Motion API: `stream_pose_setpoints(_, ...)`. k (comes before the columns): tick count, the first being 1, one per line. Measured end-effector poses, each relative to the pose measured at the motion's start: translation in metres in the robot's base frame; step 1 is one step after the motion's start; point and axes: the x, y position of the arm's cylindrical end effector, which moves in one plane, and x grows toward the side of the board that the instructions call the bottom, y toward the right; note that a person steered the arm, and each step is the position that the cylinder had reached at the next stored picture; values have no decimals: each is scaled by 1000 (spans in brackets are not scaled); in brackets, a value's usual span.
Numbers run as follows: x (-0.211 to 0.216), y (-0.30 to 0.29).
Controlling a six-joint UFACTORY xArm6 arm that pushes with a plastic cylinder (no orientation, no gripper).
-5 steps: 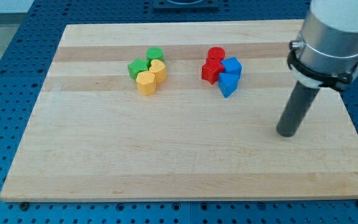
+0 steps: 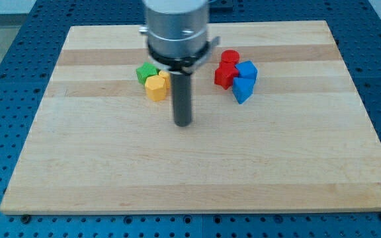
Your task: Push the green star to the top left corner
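My tip (image 2: 183,123) below-right of green star (image 2: 146,72), apart

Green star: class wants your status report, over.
My tip below-right of the cluster, touching nothing. Green star unmoved, in the board's upper left part. Yellow block against it, partly hidden by my rod.

Silver cylinder, dark rod, my tip (image 2: 183,124).
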Motion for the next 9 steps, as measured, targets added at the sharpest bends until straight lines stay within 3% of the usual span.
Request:
stream_pose_setpoints(1,-12,-41)
stream_pose_setpoints(3,-45,-68)
stream_pose_setpoints(9,-121,-25)
